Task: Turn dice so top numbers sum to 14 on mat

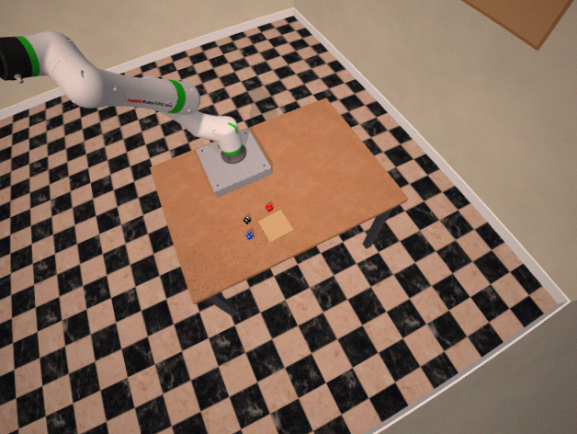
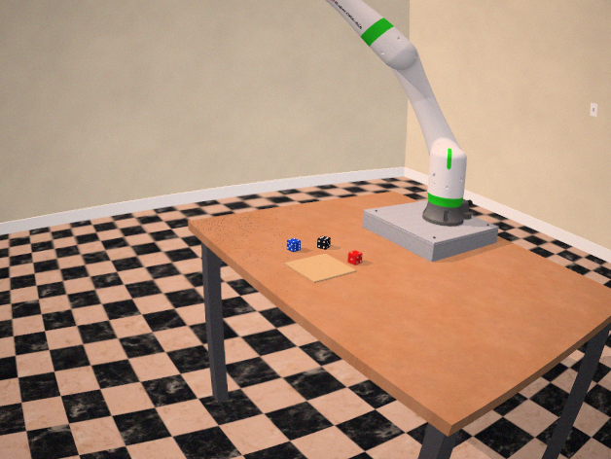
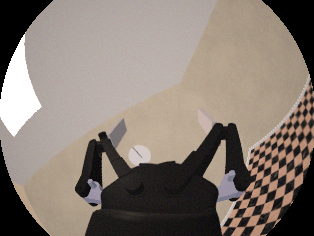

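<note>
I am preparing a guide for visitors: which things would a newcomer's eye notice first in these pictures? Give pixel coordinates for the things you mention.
Probably the white arm (image 1: 140,93) (image 2: 447,172), rising from a grey block (image 1: 221,179) (image 2: 395,222) on the wooden table (image 1: 326,154) (image 2: 419,320). Next, the black-and-pink checkered floor (image 1: 326,293) (image 2: 148,345) (image 3: 285,175) beneath the table.

Chkd blk/pink flr (image 1: 391,400) (image 2: 192,388) (image 3: 272,192) w/ wht skirting (image 1: 466,170) (image 2: 148,199); beige walls (image 1: 443,93) (image 2: 197,98) (image 3: 250,65); sm wht wall plate (image 2: 593,109) on R wall, ext view; brn panel (image 1: 526,20) at top view's upper R corner.

From here I see a plain room: checkered floor (image 1: 313,331) (image 2: 146,340) (image 3: 270,200) around the table (image 1: 322,154) (image 2: 444,315), bare walls (image 1: 466,116) (image 2: 197,98) (image 3: 260,65) beyond it.
</note>
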Robot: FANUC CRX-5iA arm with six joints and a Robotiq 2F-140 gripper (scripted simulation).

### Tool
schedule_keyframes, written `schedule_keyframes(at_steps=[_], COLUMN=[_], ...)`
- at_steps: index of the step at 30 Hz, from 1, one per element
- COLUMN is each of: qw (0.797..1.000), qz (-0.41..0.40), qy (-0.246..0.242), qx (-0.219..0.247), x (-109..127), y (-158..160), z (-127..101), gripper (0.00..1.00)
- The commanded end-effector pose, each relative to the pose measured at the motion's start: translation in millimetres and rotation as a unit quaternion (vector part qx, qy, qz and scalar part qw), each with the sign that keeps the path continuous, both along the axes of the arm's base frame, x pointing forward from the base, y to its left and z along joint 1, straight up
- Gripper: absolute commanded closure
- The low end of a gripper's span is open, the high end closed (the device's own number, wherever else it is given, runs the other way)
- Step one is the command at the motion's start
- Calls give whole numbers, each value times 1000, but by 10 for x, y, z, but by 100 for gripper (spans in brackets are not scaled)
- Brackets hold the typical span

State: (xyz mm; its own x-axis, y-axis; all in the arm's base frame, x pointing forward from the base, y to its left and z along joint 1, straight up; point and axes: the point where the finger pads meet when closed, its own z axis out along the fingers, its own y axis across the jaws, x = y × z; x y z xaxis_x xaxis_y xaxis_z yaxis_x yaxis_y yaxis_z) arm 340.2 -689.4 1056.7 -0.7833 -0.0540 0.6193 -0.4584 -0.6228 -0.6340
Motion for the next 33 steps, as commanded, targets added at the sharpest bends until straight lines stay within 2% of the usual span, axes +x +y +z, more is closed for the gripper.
schedule_keyframes(at_steps=[1,2,4,5,7,8,10,11,13,14,15,16,19,20,21,24,25,26,27,28,30,31,32,33], qw=[999,998,998,995,995,990,990,982,982,982,982,969,969,969,952,951,951,930,926,926,926,926,926,895], qz=[5,9,9,15,15,24,24,35,35,35,35,50,50,50,67,68,68,86,90,90,90,90,90,115], qy=[28,49,49,76,76,111,111,153,153,153,153,202,202,202,254,258,258,309,319,319,319,319,319,383], qx=[24,40,40,60,60,83,83,108,108,108,108,134,134,134,157,159,159,178,181,181,181,181,181,199], x=[293,501,501,764,764,1041,1078,1298,1298,1432,1432,1660,1810,1810,2012,2191,2191,2349,2404,2458,2458,2549,2549,2717], y=[-97,-149,-149,-194,-194,-215,-217,-207,-207,-200,-200,-155,-124,-124,-51,25,25,118,153,188,188,257,257,423], z=[-320,-555,-555,-865,-865,-1206,-1255,-1537,-1537,-1725,-1725,-2035,-2273,-2273,-2578,-2889,-2889,-3163,-3273,-3375,-3375,-3561,-3561,-3938], gripper=[0,0,0,0,0,0,0,0,0,0,0,0,0,0,0,0,0,0,0,0,0,0,0,0])
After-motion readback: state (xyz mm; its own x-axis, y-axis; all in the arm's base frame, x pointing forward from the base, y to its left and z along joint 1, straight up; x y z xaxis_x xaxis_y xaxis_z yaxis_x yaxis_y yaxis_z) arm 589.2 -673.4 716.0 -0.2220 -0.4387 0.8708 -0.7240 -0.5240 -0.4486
